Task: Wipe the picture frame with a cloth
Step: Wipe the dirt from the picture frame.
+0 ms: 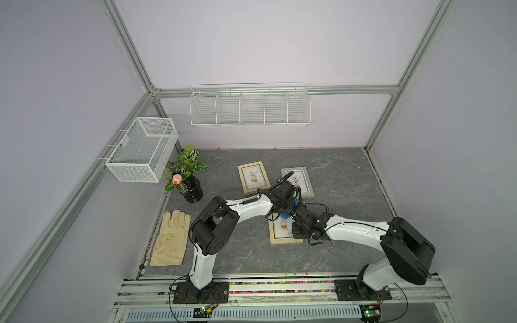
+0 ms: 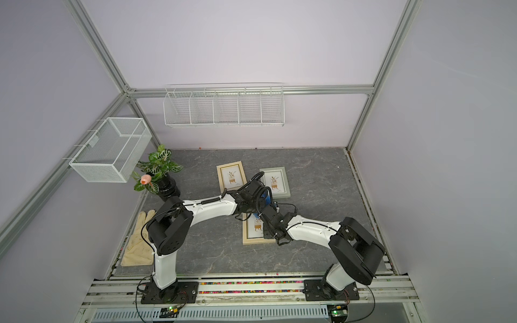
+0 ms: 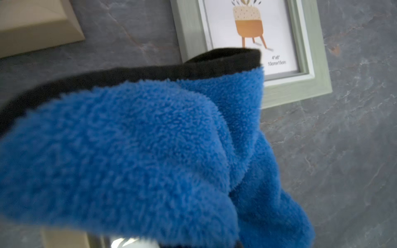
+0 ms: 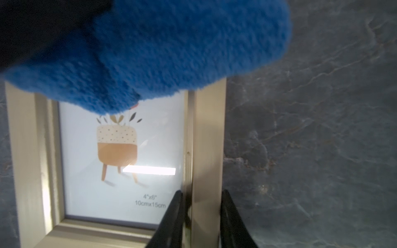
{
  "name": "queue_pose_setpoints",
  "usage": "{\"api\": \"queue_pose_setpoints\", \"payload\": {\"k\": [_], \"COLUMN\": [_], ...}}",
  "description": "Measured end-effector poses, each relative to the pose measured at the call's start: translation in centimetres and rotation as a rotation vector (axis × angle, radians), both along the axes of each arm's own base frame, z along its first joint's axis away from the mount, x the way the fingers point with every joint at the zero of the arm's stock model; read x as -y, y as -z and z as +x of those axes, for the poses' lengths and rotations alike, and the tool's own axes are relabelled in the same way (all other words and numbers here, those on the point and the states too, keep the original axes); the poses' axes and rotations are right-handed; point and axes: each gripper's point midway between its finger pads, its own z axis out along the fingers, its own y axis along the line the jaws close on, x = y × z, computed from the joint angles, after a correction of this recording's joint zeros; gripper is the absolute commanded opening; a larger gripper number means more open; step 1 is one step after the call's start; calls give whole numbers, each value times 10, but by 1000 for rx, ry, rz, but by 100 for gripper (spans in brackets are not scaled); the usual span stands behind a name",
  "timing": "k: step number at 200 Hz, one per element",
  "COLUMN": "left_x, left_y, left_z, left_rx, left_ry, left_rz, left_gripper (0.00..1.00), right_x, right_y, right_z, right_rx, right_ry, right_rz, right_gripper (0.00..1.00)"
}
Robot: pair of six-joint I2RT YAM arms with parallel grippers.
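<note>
- The left gripper (image 1: 283, 209) is clenching the cloth (image 3: 150, 150), a fuzzy royal-blue plush bundle with a thin black hem.
- The cloth is hanging bunched over the far end of the picture frame (image 4: 207, 139), a beige rectangle with glossy glazing.
- The right gripper (image 4: 202, 199) is pinching the frame's smooth side rail between tapered black jaws.
- The frame is lying flat on the grey veined tabletop (image 4: 311, 128).

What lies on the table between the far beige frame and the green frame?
Nothing: the left wrist view shows bare grey table between far beige frame and green frame.
</note>
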Motion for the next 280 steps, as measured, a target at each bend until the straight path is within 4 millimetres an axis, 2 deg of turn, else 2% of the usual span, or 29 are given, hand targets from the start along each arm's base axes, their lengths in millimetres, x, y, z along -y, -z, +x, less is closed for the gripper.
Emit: {"api": "queue_pose_setpoints", "payload": {"k": [19, 42, 53, 77, 97, 133, 153, 180, 214, 231, 245, 280], "left_x": [-13, -57, -71, -87, -80, -66, -66, -69, -64, -63, -62, -65], "left_y": [2, 0, -5, -8, -5, 3, 3, 2, 0, -1, 1, 2], "left_z": [1, 3, 3, -8, -26, -70, -82, -74, -30, -23, -37, -93], "left_rx": [-5, -10, -3, -6, -17, -65, -82, -105, -108, -98, -97, -153], "left_ry": [-17, -78, -99, -108, -82, -44, -51, -76, -111, -120, -104, -67], "left_rz": [-1, 29, 37, 62, 78, 36, 20, 10, 21, 23, 32, 3], "left_gripper": [0, 0, 0, 0, 0, 0, 0, 0, 0, 0, 0, 0], "right_x": [0, 0, 0, 1, 1, 1, 1, 0, 1, 1, 1, 1], "right_y": [0, 0, 0, 0, 0, 0, 0, 0, 0, 0, 0, 0], "right_z": [0, 0, 1, 1, 1, 1, 1, 1, 2, 3, 3, 4], "right_rx": [0, 1, 1, 1, 1, 1, 0, 0, 1, 2, 2, 3], "right_ry": [1, 2, 0, 3, 3, 3, 3, 3, 7, 12, 13, 10], "right_rz": [0, -1, 0, 1, 2, 2, 3, 3, 5, 8, 8, 7], "right_gripper": [15, 15, 15, 15, 15, 15, 15, 15, 15, 15, 15, 15]}}
